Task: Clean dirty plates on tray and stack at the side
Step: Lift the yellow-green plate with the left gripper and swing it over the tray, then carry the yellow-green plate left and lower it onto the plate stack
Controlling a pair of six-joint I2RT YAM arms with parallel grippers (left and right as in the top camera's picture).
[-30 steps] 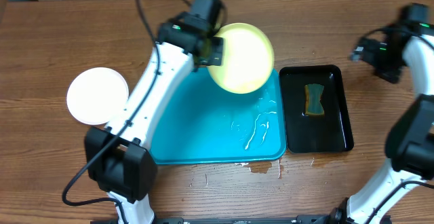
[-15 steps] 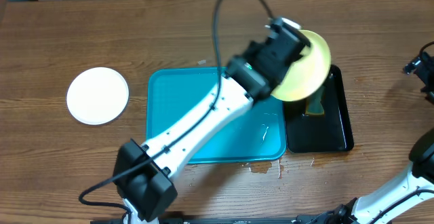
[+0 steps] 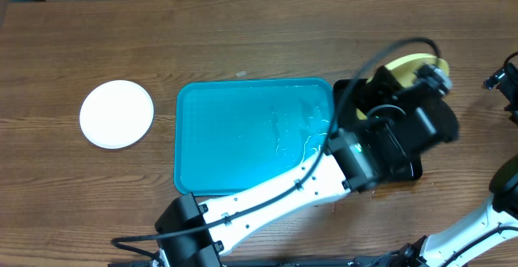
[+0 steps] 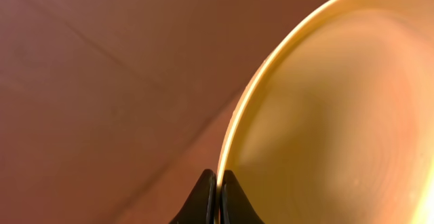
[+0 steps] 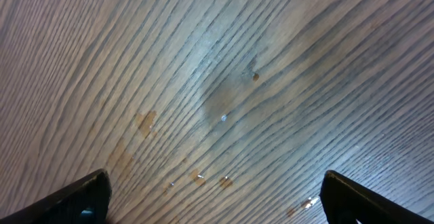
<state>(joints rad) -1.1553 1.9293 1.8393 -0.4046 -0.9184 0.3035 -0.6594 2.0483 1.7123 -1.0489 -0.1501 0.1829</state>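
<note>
Pale yellow against brown wood: the left pincer (image 4: 217,187) is clamped shut on the rim of a yellow-green plate (image 4: 339,108), its two black fingertips (image 4: 203,197) pinching the edge from either side, with the plate carried tilted rather than flat. Seen from above, the plate shows just beyond the pincer, over the far end of a narrow black tray (image 3: 414,170). Most of that tray is hidden under the arm, and whether plate and black tray touch cannot be told. To the pincer's left, just beside the black tray, lies the large blue tray (image 3: 235,137), with thin streaks of water (image 3: 295,141) glinting on the half nearer the pincer. Farther left again, well apart from the pincer and off the blue tray, a white plate (image 3: 116,114) sits flat on the wooden table (image 3: 243,32). A small puddle (image 3: 312,200) marks the table at the blue tray's near edge, below and to the left of the pincer. Off to its right, at the edge of the overhead view, stands the right arm (image 3: 506,81). The right pincer (image 5: 215,183) is spread wide and grips nothing, its black fingers at the two lower corners of its own camera's view, above wood grain dotted with droplets and brownish spots (image 5: 144,122).
</note>
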